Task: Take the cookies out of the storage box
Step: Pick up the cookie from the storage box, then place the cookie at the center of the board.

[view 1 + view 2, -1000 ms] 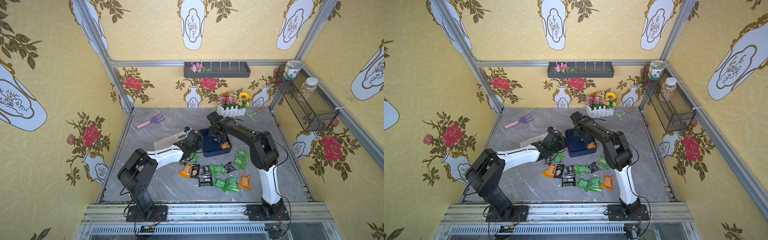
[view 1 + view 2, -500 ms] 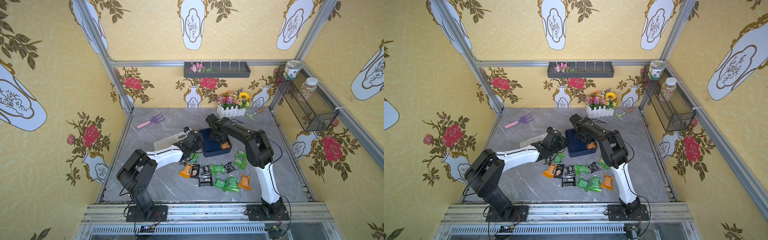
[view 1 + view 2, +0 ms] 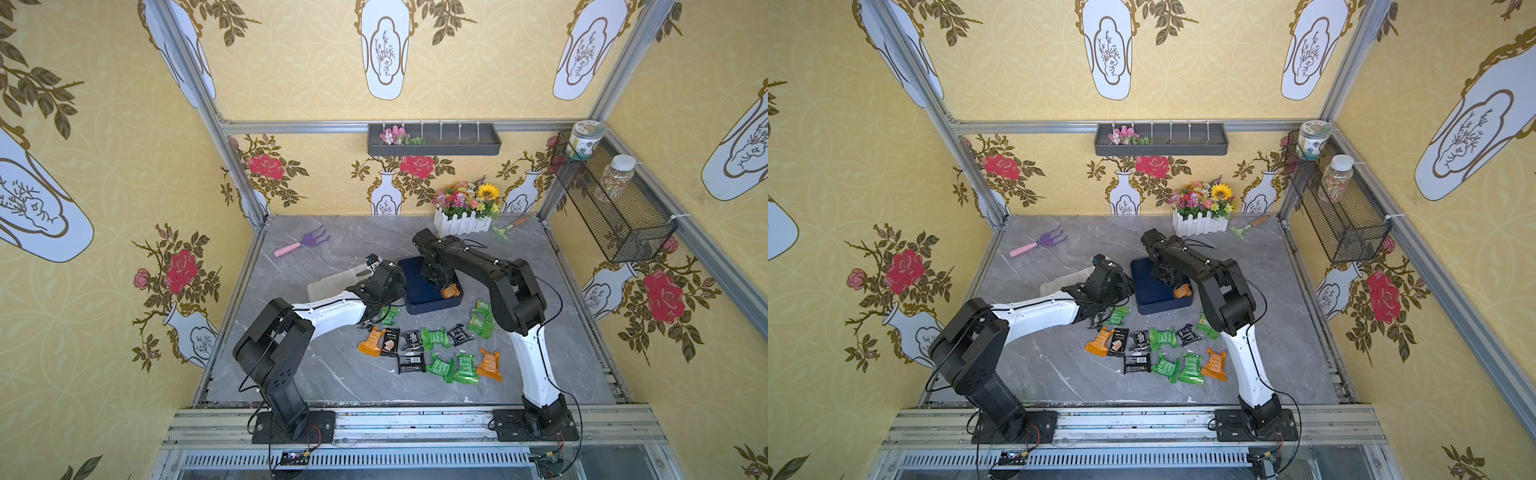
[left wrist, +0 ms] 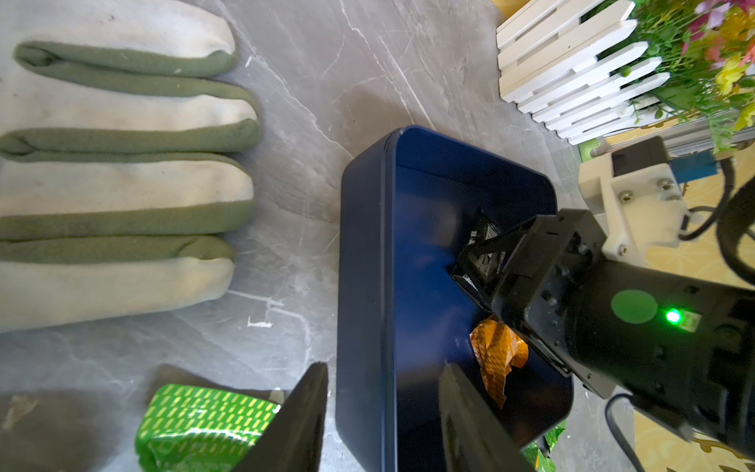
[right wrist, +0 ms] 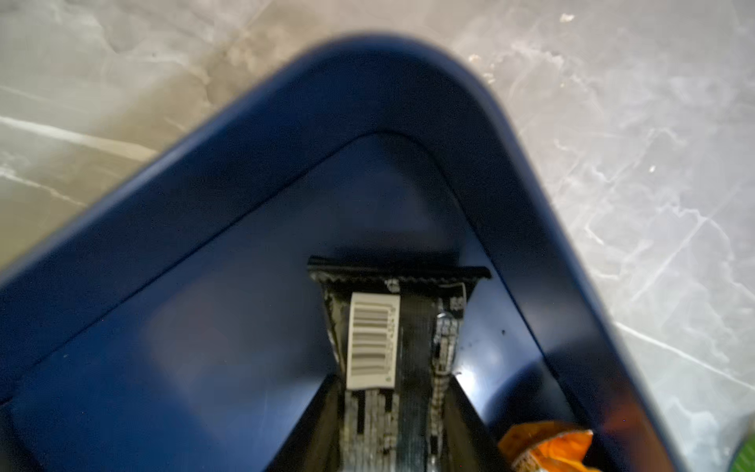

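The dark blue storage box (image 3: 419, 291) (image 3: 1150, 293) stands mid-table. Inside it my right gripper (image 5: 392, 384) is shut on a black cookie packet (image 5: 412, 327) with a white barcode; the left wrist view shows that packet (image 4: 484, 245) in the black fingers. An orange cookie packet (image 3: 451, 291) (image 4: 496, 351) lies in the box's near right corner. My left gripper (image 4: 384, 367) is open, one finger outside and one inside the box's left wall (image 4: 363, 245), with gaps on both sides. Several green, black and orange cookie packets (image 3: 434, 338) lie on the table in front of the box.
A beige and green glove (image 3: 332, 282) (image 4: 122, 184) lies left of the box. A green packet (image 4: 196, 417) sits by the left gripper's outer finger. A purple rake (image 3: 303, 243), a white flower planter (image 3: 465, 216) and a small trowel (image 3: 509, 226) stand at the back.
The right gripper's jaws have closed on the black packet inside the box, and its wrist has shifted slightly left. The left arm has stayed at the box wall.
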{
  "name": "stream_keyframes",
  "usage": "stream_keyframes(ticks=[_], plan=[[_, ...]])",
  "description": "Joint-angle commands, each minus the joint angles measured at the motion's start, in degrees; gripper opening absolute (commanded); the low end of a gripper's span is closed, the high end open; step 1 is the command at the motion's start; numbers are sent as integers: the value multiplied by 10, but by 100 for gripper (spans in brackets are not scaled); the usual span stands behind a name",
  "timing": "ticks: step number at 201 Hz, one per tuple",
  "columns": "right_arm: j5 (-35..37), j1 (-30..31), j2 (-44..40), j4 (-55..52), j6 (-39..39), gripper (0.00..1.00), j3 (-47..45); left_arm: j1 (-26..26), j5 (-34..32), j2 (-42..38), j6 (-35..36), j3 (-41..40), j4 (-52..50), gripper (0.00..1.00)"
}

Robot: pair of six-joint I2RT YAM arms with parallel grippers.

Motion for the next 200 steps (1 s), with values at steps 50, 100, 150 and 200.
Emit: stream_keyframes(ticks=[50,100,150,200], plan=[[-2,4,-83,2,-47,37,-10,0,-2,3,-3,3,8,49],[15,-54,-186,1,-69,38,-88,0,10,7,1,7,10,48],[-59,-153,-196,54,-56,37,-196,0,26,11,0,5,17,49],[-80,-157,-160,77,-36,37,-232,0,27,9,1,6,13,49]])
